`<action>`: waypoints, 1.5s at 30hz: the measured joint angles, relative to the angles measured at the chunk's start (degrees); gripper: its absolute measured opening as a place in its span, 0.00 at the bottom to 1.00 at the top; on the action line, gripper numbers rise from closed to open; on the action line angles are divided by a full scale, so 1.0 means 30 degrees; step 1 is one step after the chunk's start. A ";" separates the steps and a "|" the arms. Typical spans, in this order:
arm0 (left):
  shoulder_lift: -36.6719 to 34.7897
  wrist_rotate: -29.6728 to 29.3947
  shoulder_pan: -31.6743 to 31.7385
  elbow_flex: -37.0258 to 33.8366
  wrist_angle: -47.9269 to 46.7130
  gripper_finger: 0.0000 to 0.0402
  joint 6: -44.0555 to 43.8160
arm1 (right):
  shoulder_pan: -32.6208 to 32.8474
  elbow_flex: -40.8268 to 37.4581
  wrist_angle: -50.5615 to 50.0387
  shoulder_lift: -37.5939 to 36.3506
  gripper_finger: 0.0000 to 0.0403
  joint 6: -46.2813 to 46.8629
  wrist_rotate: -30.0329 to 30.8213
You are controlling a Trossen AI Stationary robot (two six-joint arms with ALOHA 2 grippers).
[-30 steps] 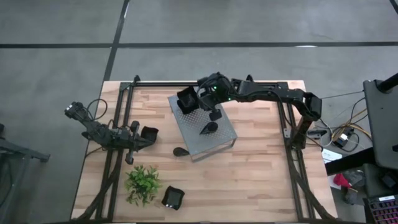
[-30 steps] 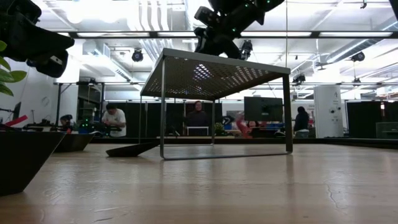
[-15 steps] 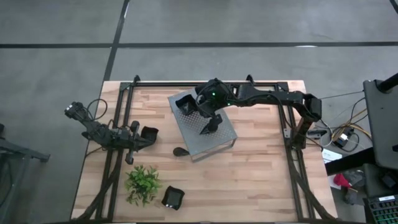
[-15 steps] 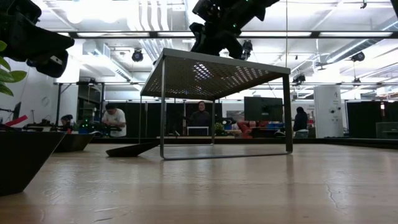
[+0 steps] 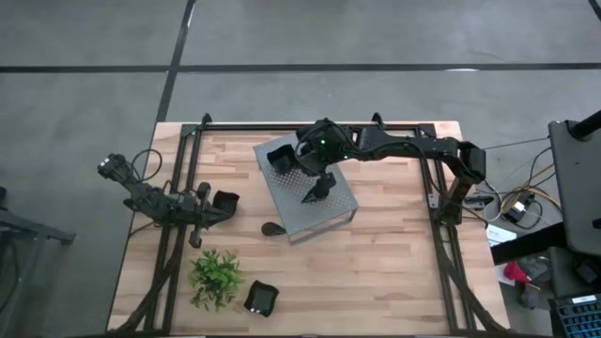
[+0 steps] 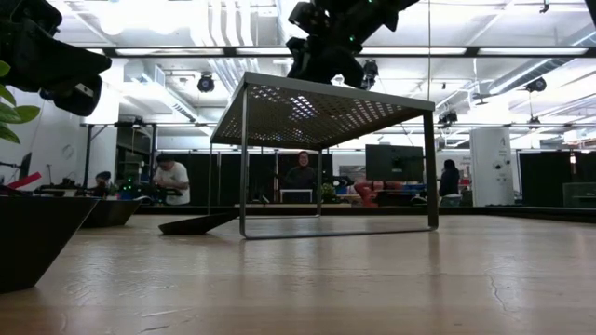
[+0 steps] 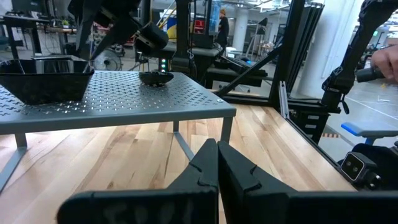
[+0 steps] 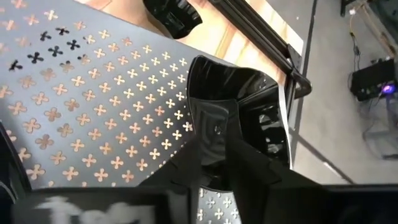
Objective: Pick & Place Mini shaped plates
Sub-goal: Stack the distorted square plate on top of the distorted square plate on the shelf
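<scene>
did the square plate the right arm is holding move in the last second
Yes. The square plate, held by the right end effector, came down onto the perforated grey stand's far-left corner.

No legible text, label, brand, number or sign is found in any view. Blurred pale marks run along the edge of the wrist housing in the left wrist view and in the right wrist view; neither can be read. Distant screens in the room beyond the desk, seen in the low view, carry nothing readable.
</scene>
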 joint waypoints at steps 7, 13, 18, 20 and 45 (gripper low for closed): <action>0.0000 -0.0001 -0.0003 0.0000 0.0000 0.00 0.0007 | 0.0512 0.0015 -0.0024 -0.1104 0.30 0.2098 -0.0005; -0.0007 0.0001 -0.0005 0.0006 0.0000 0.00 0.0001 | 0.1164 0.0022 -0.0980 -0.2348 0.31 0.4869 -0.0172; -0.0007 0.0004 -0.0002 0.0000 0.0000 0.00 0.0007 | 0.1555 -0.0141 -0.2765 -0.3717 0.22 0.6727 -0.1675; -0.0001 -0.0001 0.0000 0.0000 0.0000 0.00 0.0000 | 0.1620 -0.0398 -0.3007 -0.4301 0.15 0.7585 -0.2145; -0.0007 0.0007 0.0001 0.0000 0.0000 0.00 0.0007 | 0.4495 -1.3850 0.3279 -1.7451 0.02 1.3409 -0.2032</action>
